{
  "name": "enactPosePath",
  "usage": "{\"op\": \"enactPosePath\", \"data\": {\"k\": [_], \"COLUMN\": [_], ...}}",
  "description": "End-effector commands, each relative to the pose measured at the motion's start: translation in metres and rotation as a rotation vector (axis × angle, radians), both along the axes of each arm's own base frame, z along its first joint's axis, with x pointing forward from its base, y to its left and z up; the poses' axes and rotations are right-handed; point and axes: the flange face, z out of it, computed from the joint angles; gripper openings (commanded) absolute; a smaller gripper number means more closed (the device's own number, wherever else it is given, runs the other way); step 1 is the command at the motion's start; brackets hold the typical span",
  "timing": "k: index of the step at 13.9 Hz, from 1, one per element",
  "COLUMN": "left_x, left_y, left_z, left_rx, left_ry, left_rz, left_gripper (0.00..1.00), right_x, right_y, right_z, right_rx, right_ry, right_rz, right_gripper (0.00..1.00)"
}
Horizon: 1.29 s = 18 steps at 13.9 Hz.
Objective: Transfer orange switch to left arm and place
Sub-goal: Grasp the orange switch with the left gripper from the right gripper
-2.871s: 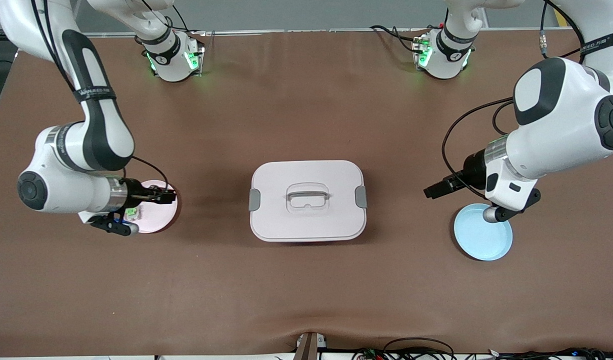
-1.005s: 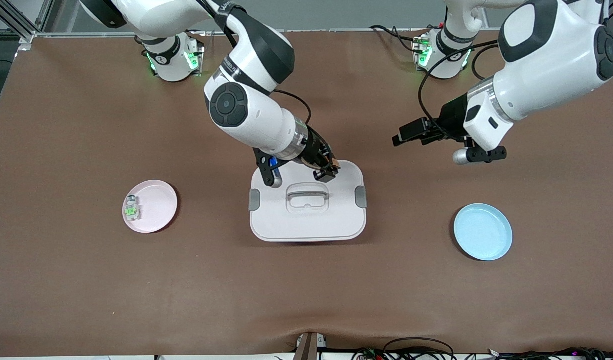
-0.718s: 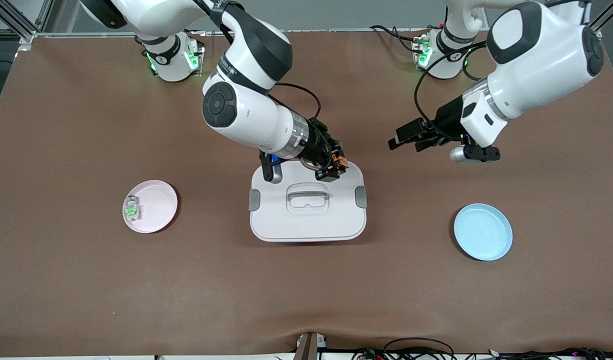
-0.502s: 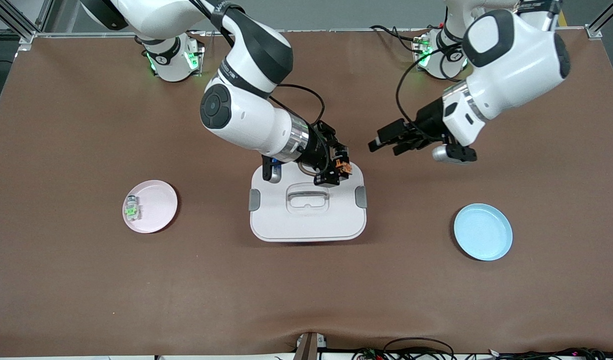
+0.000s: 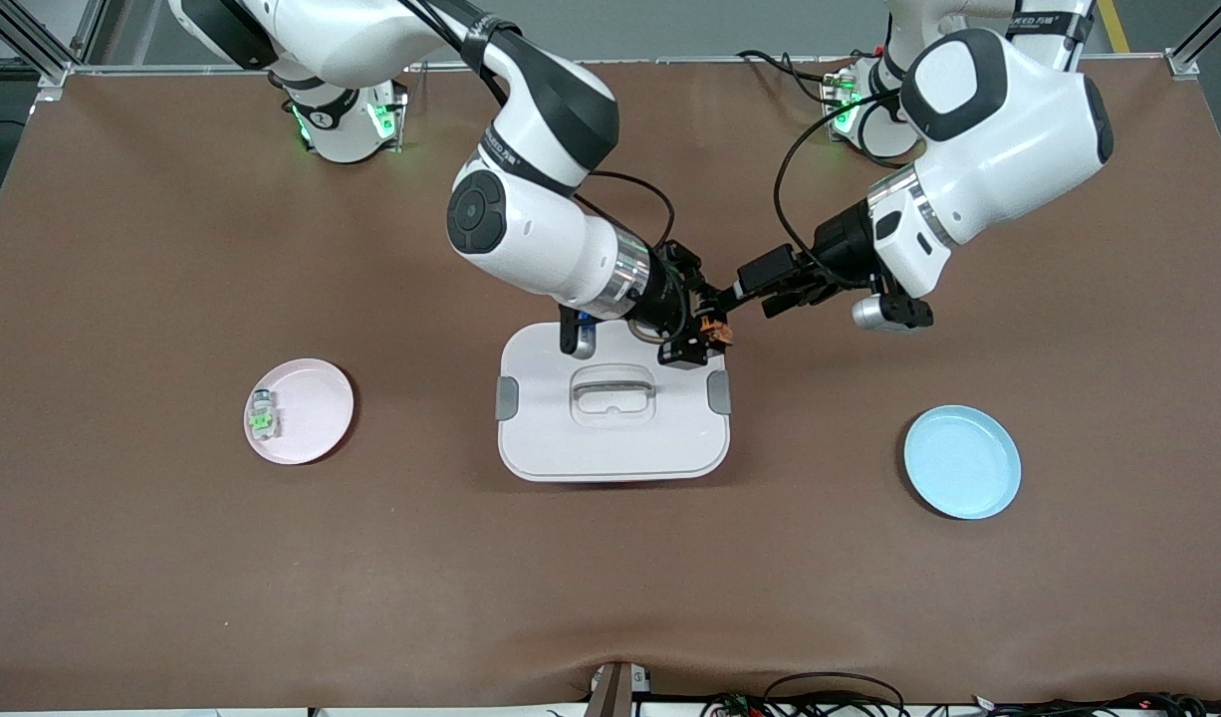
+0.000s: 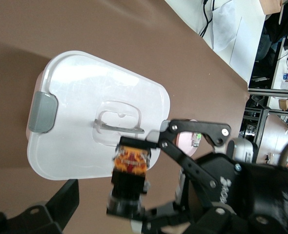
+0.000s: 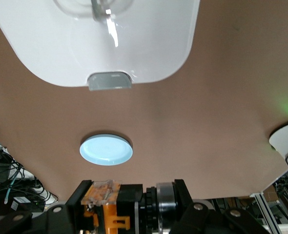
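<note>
The orange switch [image 5: 712, 327] is a tiny black block with an orange centre. My right gripper [image 5: 705, 334] is shut on it and holds it in the air over the corner of the white box [image 5: 610, 438] toward the left arm's end. The switch also shows in the left wrist view [image 6: 132, 161] and in the right wrist view [image 7: 102, 197]. My left gripper [image 5: 753, 289] is open, close beside the switch and pointing at it, over the bare table next to the box. One of its fingers [image 6: 66, 207] shows in the left wrist view.
A pink plate [image 5: 317, 398] with a pale green-centred switch [image 5: 262, 423] lies toward the right arm's end. An empty blue plate [image 5: 962, 463] lies toward the left arm's end and shows in the right wrist view [image 7: 106, 148]. The box has grey side latches [image 5: 717, 391].
My right arm lifted the orange switch from the pink plate and carried it over the box toward the left arm. My left gripper came from over the bare table between the box and the blue plate and closed in on the switch.
</note>
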Motion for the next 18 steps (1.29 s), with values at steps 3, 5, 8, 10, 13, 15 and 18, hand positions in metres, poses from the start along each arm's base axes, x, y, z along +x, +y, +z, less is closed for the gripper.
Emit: {"op": "enactPosePath", "data": {"k": [3,5,8,10,13,15,18], "left_x": [0.006,-0.002,-0.005,-0.006,-0.004,-0.004,-0.004], "left_y": [-0.007,-0.018,-0.021,-0.02,-0.018,-0.015,0.0], "left_z": [-0.014,-0.016,-0.017,-0.014,-0.014,-0.011,-0.005], "left_rx": [-0.01,-0.01,-0.01,-0.011,-0.01,-0.011,-0.014], "left_ry": [-0.027,-0.017,-0.006,-0.007,-0.013,-0.01,0.022], "left_rz": [-0.035,-0.057,-0.062,-0.06,-0.06,-0.06,-0.08], "left_gripper": [0.9,0.87,0.83,0.79,0.68,0.59,0.59], "right_x": [-0.006,-0.011,-0.013,-0.013,-0.012,-0.012,-0.011], "right_y": [0.016,0.021,0.022,0.022,0.022,0.022,0.021], "right_z": [0.023,0.025,0.029,0.03,0.031,0.031,0.031], "right_rx": [0.08,0.089,0.092,0.093,0.093,0.094,0.095], "right_ry": [0.005,0.011,0.027,0.026,0.025,0.024,0.022], "right_rz": [-0.032,-0.042,-0.047,-0.047,-0.048,-0.049,-0.05], "right_gripper": [0.0,0.0,0.0,0.0,0.0,0.0,0.0]}}
